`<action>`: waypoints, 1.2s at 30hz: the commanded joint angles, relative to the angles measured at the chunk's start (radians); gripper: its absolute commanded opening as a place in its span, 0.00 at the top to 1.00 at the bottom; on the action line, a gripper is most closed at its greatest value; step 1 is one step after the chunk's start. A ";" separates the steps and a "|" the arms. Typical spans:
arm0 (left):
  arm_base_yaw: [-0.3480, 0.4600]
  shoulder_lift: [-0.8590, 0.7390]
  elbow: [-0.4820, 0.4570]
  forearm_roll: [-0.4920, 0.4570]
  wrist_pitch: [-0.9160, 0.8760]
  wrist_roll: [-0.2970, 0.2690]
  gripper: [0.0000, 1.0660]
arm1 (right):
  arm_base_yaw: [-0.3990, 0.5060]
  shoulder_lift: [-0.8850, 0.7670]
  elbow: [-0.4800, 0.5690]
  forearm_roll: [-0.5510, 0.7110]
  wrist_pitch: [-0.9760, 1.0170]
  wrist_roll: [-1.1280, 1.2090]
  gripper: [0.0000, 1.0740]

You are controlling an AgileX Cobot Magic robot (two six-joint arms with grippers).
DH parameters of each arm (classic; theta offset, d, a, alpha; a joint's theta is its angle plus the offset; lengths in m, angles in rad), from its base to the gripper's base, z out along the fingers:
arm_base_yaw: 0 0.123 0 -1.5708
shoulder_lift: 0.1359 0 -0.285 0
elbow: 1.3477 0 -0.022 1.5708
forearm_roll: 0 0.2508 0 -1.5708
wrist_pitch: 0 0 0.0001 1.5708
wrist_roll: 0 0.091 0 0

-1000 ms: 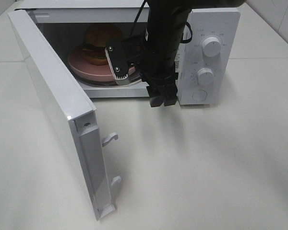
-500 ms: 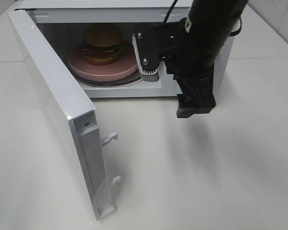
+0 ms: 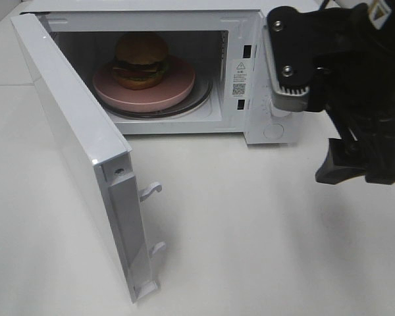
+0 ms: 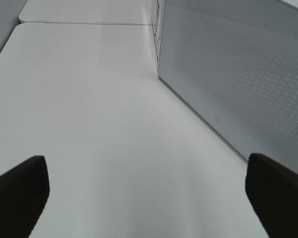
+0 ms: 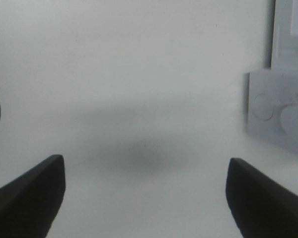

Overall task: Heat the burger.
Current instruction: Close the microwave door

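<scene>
The burger (image 3: 141, 59), with a tan domed bun, sits on a round pink plate (image 3: 174, 92) on the turntable inside the open microwave (image 3: 240, 72). My right gripper (image 3: 361, 172) hangs over the table to the right of the microwave, in front of its control panel. In the right wrist view it (image 5: 144, 203) is open and empty, with the control panel (image 5: 283, 116) at the edge. My left gripper (image 4: 149, 208) is open and empty over bare table, beside the outer face of the microwave door (image 4: 238, 74). The left arm does not show in the exterior view.
The microwave door (image 3: 72, 125) stands swung wide open to the front left, with its latch hooks (image 3: 151, 191) sticking out. The white table (image 3: 250, 243) spreads in front of the microwave.
My right arm has moved from the microwave opening to the right and toward the front. The burger and plate, partly covered before, now show in full.
</scene>
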 commanded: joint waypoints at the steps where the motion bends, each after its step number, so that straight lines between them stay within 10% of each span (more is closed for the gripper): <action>1: 0.002 -0.003 0.002 -0.002 -0.003 -0.006 0.02 | -0.023 -0.051 0.039 0.005 0.016 0.058 0.29; 36: 0.002 -0.003 0.002 -0.002 -0.003 -0.006 0.02 | -0.683 -0.443 0.366 0.051 -0.039 0.914 0.29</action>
